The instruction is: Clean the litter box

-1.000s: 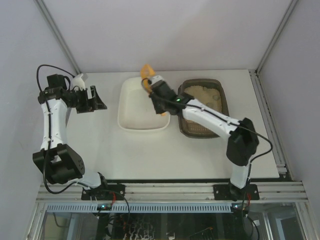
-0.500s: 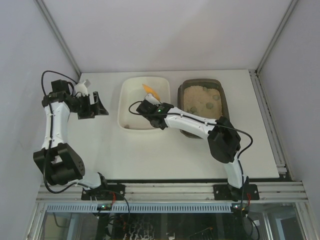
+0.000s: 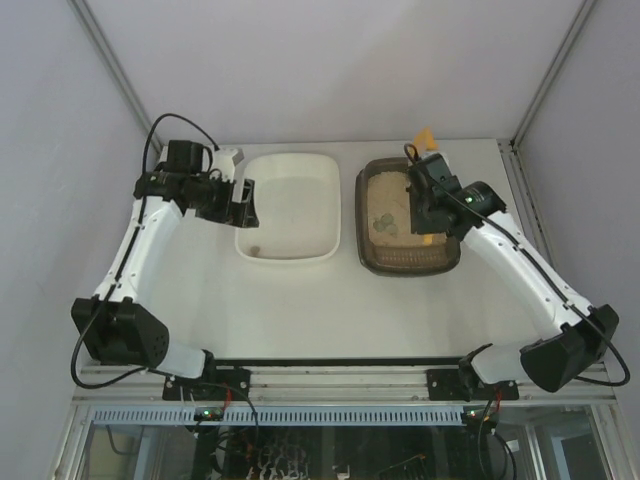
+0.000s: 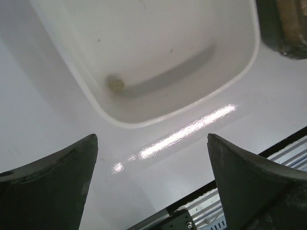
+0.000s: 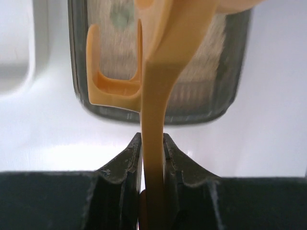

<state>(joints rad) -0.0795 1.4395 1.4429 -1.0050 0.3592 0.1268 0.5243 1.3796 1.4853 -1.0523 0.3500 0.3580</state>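
Observation:
The litter box (image 3: 362, 225) is a dark brown tray of beige litter at the right, with several greenish clumps (image 3: 385, 225) on the sand. My right gripper (image 3: 425, 195) hovers over its right half, shut on the handle of the yellow slotted scoop (image 3: 424, 138). In the right wrist view the handle (image 5: 153, 120) runs between the fingers and the scoop head hangs over the litter box (image 5: 201, 96). My left gripper (image 3: 243, 202) is open and empty at the left edge of the white tub (image 3: 290, 170); in its wrist view it (image 4: 151, 139) is above the bare table.
The white tub holds one small clump (image 3: 255, 250), which also shows in the left wrist view (image 4: 115, 84). The tub's rim (image 4: 144, 120) lies just beyond the left fingers. A corner of the litter box (image 4: 283, 24) shows at top right there. The tub's edge (image 5: 17, 48) shows left of the litter box.
My right arm swung the scoop from over the white tub to over the litter box. My left arm moved right, up to the tub's left edge.

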